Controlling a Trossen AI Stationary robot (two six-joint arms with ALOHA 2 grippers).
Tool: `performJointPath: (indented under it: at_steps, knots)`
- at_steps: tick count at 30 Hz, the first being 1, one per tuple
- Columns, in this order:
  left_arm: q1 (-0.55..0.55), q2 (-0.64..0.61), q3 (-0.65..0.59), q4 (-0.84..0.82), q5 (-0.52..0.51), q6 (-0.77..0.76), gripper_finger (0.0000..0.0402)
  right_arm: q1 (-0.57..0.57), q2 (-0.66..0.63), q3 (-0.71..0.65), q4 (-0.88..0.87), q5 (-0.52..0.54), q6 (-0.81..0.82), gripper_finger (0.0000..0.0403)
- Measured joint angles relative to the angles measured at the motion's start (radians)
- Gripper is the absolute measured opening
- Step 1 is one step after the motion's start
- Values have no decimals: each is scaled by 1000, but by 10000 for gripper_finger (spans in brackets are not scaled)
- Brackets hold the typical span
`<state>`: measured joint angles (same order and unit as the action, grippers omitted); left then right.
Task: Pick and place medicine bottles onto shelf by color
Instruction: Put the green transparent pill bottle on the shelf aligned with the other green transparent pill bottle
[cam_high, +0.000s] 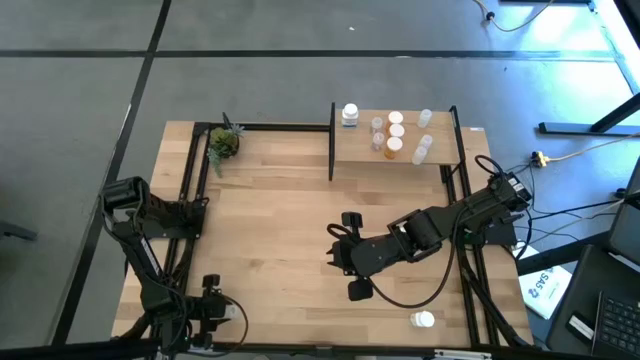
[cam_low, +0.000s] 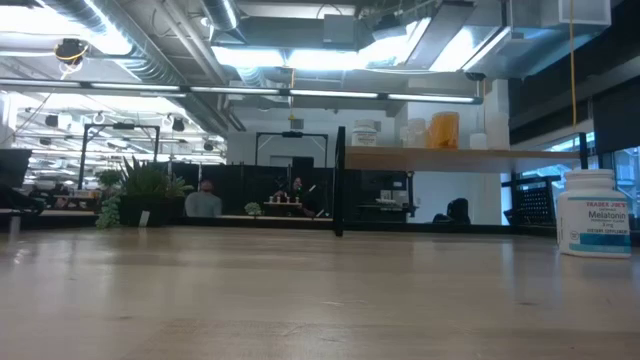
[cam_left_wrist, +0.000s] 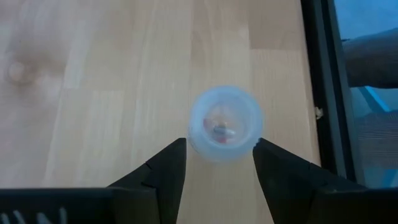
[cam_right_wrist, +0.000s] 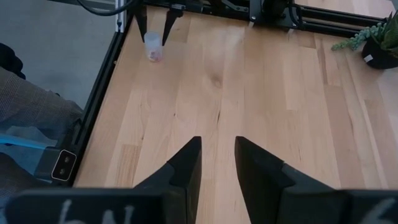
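A small clear medicine bottle (cam_left_wrist: 225, 123) with a few pills inside sits between the fingers of my left gripper (cam_left_wrist: 219, 146), near the table's near left corner (cam_right_wrist: 152, 45). My right gripper (cam_right_wrist: 217, 155) hovers above the middle of the table (cam_high: 345, 258), open by a narrow gap with nothing in it. The shelf (cam_high: 440, 152) at the far right carries several bottles: white, clear, and orange with white caps (cam_high: 395, 133). One white labelled bottle (cam_low: 594, 213) stands upright on the table near its near right corner (cam_high: 423, 319). My left gripper is part open around the clear bottle, not yet gripping it, slanting down from above. In the left wrist view I look along the bottle at its round end.
A small green potted plant (cam_high: 222, 143) stands at the far left. Black frame rails (cam_high: 190, 190) run along the table's left, right and far edges. Bare wood lies between the two grippers and in front of the shelf.
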<state>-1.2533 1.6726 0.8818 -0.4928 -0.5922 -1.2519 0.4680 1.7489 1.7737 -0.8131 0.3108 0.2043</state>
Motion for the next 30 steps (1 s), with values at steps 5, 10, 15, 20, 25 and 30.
performJointPath:
  at_steps: [5,10,15,20,25,30]
  knots:
    - [4,18,0,-23,0,-19,180,0,0,0,0,0,0,99]
    - [4,33,0,-24,-5,-20,180,0,0,0,0,0,-1,99]
    - [5,34,0,-23,-50,-3,180,0,0,0,0,0,-1,99]
    - [17,34,-9,-17,-76,25,180,0,0,0,0,0,-2,99]
    - [37,34,-39,6,-77,25,180,0,0,0,0,1,-3,99]
    - [51,34,-61,40,-77,57,180,0,0,0,0,1,-3,99]
